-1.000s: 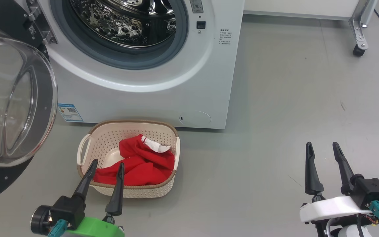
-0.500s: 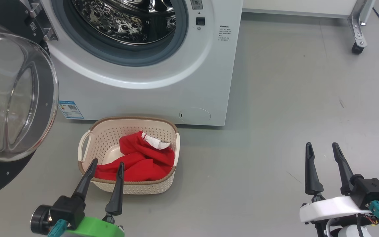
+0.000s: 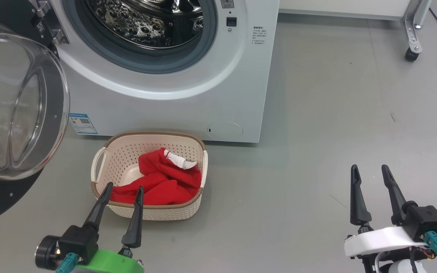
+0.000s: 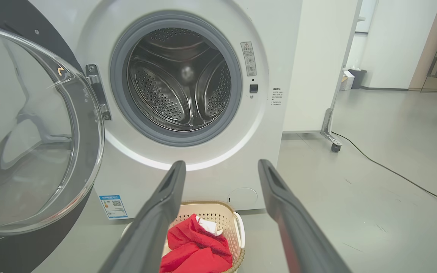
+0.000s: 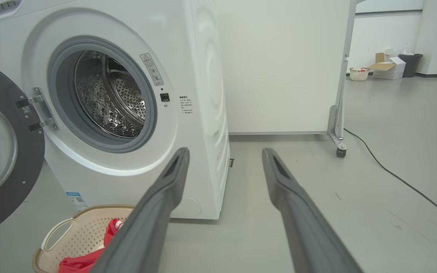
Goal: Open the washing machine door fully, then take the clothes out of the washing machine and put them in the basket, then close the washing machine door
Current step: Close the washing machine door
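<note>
You've got the clothes [image 3: 161, 184] in the basket [image 3: 154, 135], on the floor [image 3: 317, 113] right in front of the washing machine [image 3: 188, 106]. Door [image 3: 21, 106] stands wide open at the machine's L side. L gripper [image 3: 125, 186]: in front of machine, fingers apart, empty. R gripper [image 3: 369, 167]: off its R front corner, apart, empty.

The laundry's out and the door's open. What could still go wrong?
1. The round black-rimmed glass washing machine door stands wide open; its glossy rim could slip against the open left gripper when pushed shut.
2. The cream perforated basket of red clothes sits just before the white washing machine; a reach toward the door might knock it.
</note>
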Available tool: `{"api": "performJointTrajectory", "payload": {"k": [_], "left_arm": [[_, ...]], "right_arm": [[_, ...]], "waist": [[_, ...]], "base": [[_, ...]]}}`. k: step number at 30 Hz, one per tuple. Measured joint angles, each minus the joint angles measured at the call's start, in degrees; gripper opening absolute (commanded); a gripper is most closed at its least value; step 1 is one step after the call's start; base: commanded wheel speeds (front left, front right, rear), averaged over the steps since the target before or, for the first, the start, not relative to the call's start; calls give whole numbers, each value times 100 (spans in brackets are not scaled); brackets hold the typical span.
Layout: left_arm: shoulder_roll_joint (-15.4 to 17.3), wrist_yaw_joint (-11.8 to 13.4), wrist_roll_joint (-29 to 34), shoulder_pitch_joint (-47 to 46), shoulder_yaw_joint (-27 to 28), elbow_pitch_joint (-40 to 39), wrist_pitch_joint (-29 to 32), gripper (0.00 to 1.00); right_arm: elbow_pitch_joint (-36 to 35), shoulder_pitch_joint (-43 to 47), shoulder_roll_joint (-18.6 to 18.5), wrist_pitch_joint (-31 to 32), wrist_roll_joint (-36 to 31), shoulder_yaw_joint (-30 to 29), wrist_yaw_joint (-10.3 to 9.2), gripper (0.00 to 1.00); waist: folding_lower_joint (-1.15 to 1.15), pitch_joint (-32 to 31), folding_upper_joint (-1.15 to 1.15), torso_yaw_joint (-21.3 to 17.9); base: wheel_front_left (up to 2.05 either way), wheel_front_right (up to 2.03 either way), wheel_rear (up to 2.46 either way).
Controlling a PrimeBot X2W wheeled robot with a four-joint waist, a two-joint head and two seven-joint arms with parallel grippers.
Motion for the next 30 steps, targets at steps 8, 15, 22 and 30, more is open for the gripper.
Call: {"api": "performJointTrajectory", "payload": {"k": [8,15,22,30], "left_arm": [[0,0,44,1,2,-21,0,100],[0,0,58,3,-4,-3,0,100],[0,0,73,2,-102,19,0,100],[0,75,73,2,-104,34,0,100]], "right_arm": [[11,0,0,0,0,27,1,100],[46,1,0,0,0,36,1,100],[25,2,1,0,1,15,1,100],[-2,2,1,0,2,41,31,100]], "waist": [[0,9,0,4],[0,-30,0,19],[0,-24,0,191],[0,-9,0,588]], "base": [[0,0,0],[0,0,0],[0,0,0],[0,0,0]]}}
